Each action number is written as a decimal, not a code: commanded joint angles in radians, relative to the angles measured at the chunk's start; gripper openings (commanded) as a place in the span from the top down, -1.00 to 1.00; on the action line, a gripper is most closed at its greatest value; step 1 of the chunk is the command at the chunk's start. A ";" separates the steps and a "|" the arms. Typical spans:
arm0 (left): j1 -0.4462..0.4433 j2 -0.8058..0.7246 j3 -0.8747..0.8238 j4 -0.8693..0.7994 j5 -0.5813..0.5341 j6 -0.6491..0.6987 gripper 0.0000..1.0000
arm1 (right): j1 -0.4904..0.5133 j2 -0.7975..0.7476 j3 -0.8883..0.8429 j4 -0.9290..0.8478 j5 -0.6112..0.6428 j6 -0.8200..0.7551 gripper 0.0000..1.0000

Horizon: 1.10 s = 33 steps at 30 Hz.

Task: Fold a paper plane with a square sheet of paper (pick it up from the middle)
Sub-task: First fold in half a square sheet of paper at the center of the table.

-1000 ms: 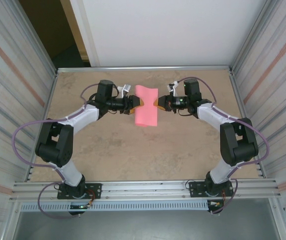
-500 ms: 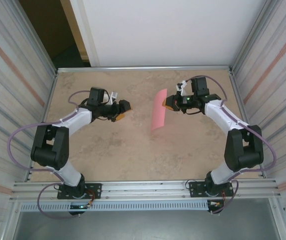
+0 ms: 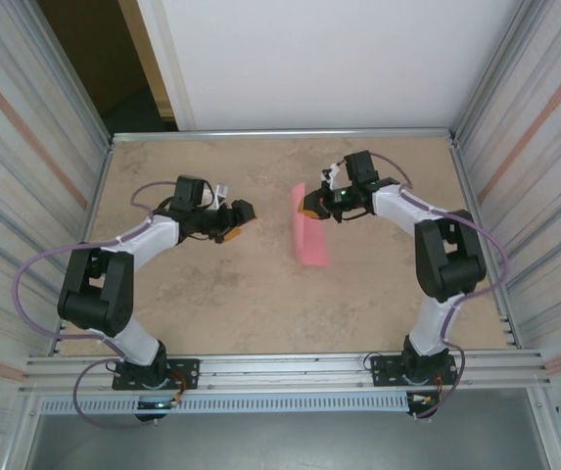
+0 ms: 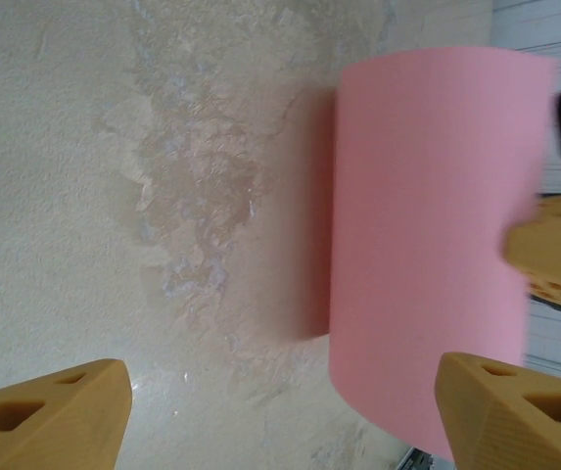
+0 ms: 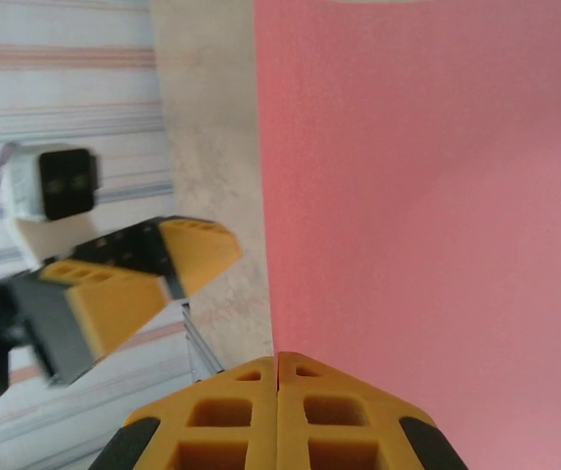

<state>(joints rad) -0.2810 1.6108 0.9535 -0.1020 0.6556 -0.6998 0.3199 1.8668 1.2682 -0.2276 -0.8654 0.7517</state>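
Top external showed you the right gripper (image 3: 306, 204) clamped on the square sheet of paper (image 3: 310, 238), the left gripper (image 3: 239, 220) spread apart.

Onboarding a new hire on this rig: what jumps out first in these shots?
The pink-red sheet of paper stands out, bright against the beige table, just right of centre. The right gripper is shut on the middle of one side. The left gripper stands open to the left, apart from it.
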 commanded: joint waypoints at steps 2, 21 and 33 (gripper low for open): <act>-0.031 -0.008 -0.006 -0.018 -0.022 0.014 -0.66 | -0.016 0.058 0.018 0.074 -0.057 0.041 1.00; -0.245 0.286 0.268 -0.001 -0.069 -0.046 -0.57 | -0.118 0.235 0.071 -0.039 -0.101 -0.132 1.00; -0.197 0.209 0.191 0.035 -0.173 -0.080 -0.51 | -0.051 0.203 0.075 0.030 -0.175 -0.071 1.00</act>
<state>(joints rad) -0.5179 1.9018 1.2011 -0.0910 0.5327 -0.7544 0.2253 2.0933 1.3125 -0.2169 -0.9958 0.6506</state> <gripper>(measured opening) 0.759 0.064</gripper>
